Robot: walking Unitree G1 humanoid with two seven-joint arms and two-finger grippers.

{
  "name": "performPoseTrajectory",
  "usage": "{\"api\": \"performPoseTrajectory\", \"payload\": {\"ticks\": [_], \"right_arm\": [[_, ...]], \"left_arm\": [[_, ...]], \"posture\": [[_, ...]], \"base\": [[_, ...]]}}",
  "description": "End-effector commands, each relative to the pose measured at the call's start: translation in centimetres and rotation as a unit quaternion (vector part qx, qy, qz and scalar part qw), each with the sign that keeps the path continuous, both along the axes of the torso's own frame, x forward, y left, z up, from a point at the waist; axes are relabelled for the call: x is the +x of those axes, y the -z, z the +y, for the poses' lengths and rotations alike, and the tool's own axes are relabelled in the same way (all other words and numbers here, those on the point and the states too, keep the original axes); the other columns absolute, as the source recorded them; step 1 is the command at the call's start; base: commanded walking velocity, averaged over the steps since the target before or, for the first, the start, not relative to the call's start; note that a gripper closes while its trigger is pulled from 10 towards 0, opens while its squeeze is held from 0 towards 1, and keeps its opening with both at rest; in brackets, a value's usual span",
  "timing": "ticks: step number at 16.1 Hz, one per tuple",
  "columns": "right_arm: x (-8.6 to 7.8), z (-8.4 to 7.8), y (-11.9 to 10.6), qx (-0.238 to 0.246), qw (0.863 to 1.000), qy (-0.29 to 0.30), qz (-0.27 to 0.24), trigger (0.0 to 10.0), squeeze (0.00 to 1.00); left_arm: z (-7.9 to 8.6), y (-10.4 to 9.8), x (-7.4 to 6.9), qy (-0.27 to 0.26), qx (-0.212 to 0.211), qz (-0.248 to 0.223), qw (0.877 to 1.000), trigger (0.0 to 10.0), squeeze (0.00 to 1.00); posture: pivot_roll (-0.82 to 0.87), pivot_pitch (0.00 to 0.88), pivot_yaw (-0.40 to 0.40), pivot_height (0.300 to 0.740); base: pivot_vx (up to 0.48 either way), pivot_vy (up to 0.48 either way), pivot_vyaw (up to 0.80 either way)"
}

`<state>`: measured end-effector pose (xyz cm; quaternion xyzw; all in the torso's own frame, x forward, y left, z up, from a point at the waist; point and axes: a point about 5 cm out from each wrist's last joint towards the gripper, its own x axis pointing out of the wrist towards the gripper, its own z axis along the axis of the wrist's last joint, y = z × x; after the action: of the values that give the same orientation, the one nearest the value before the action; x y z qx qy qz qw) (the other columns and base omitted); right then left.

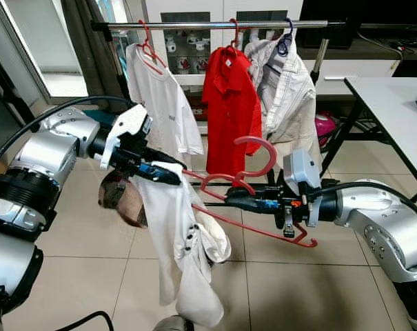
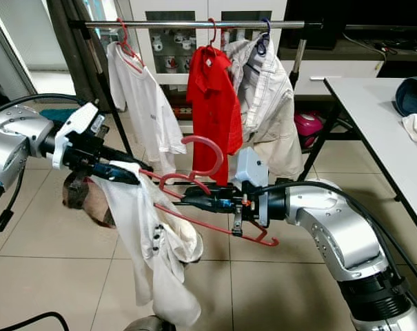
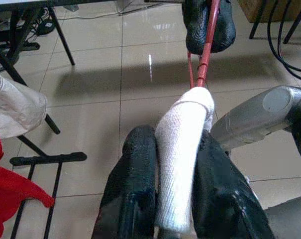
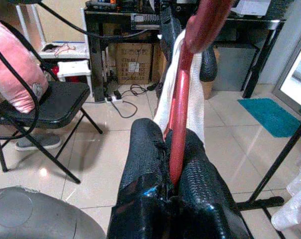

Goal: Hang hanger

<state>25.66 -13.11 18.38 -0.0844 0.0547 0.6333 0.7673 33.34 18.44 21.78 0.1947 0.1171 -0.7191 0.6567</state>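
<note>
A red hanger [image 1: 253, 226] hangs in mid-air before the clothes rail [image 1: 215, 25], hook [image 1: 265, 149] pointing up. A white shirt [image 1: 175, 241] is draped over its left end and hangs down. My right gripper [image 1: 222, 198] is shut on the hanger's bar near the neck; the right wrist view shows the red bar [image 4: 180, 114] pinched between its fingers. My left gripper [image 1: 168, 175] is shut on the shirt's shoulder at the hanger's left tip; in the left wrist view, white cloth [image 3: 182, 149] is clamped between its fingers [image 3: 135, 174].
On the rail hang a white T-shirt [image 1: 163, 103], a red polo [image 1: 229, 103] and a pale shirt [image 1: 287, 89]. A white table [image 1: 394, 103] stands at the right. A brown item [image 1: 122, 198] hangs in mid-air by my left gripper. A black chair [image 4: 46, 107] holds a pink cushion.
</note>
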Motion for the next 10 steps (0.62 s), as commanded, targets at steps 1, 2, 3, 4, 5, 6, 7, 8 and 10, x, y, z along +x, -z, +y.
{"api": "performPoseTrajectory", "payload": {"ticks": [1, 2, 3, 4, 5, 6, 7, 8, 10], "right_arm": [[0.0, 0.5, -1.1, 0.016, 0.999, -0.018, -0.021, 10.0, 0.00], [0.0, 0.5, -1.1, 0.016, 1.000, -0.018, -0.020, 10.0, 0.00], [0.0, 0.4, -1.1, 0.020, 1.000, -0.016, -0.013, 10.0, 0.00], [0.1, 0.3, -1.3, 0.027, 1.000, -0.011, -0.007, 10.0, 0.74], [0.2, 0.2, -1.3, 0.030, 1.000, -0.007, -0.005, 10.0, 1.00], [0.3, -0.2, -1.4, 0.034, 0.999, 0.000, -0.003, 10.0, 1.00], [0.4, -1.6, -2.0, 0.050, 0.999, 0.021, -0.004, 10.0, 1.00], [0.4, -1.9, -2.1, 0.055, 0.998, 0.025, -0.004, 10.0, 1.00], [0.2, -3.1, -3.0, 0.098, 0.994, 0.044, -0.002, 10.0, 1.00]], "left_arm": [[-0.3, -0.3, 0.1, 0.006, -0.008, -0.003, 1.000, 0.0, 0.00], [-0.3, -0.3, 0.1, 0.006, -0.009, -0.003, 1.000, 0.0, 0.00], [-0.3, -0.3, 0.1, 0.004, -0.012, 0.000, 1.000, 0.0, 0.00], [-0.2, -0.4, 0.1, 0.001, -0.017, 0.003, 1.000, 0.0, 0.00], [-0.2, -0.4, 0.1, 0.000, -0.020, 0.005, 1.000, 0.0, 0.00], [0.0, -0.4, 0.1, -0.006, -0.026, 0.010, 1.000, 0.0, 0.00], [0.6, -0.4, 0.2, -0.027, -0.043, 0.022, 0.998, 0.0, 0.00], [0.7, -0.4, 0.2, -0.031, -0.045, 0.023, 0.998, 0.0, 0.00], [1.3, -0.1, 0.6, -0.059, -0.045, 0.015, 0.997, 0.0, 0.00]], "posture": [[-0.02, 0.000, 0.104, 0.740], [-0.02, 0.000, 0.104, 0.740], [-0.02, 0.000, 0.104, 0.740], [-0.02, 0.000, 0.104, 0.740], [-0.02, 0.000, 0.104, 0.740], [-0.02, 0.000, 0.104, 0.740], [-0.01, 0.000, 0.106, 0.740], [-0.01, 0.000, 0.107, 0.740], [-0.01, 0.000, 0.107, 0.740]], "base": [[0.000, 0.000, 0.00], [0.000, 0.000, 0.00], [0.000, 0.000, 0.00], [0.000, 0.000, 0.00], [0.000, 0.000, 0.00], [0.000, 0.000, 0.00], [0.000, 0.000, 0.00], [0.000, 0.000, 0.00], [0.000, 0.000, 0.00]]}}
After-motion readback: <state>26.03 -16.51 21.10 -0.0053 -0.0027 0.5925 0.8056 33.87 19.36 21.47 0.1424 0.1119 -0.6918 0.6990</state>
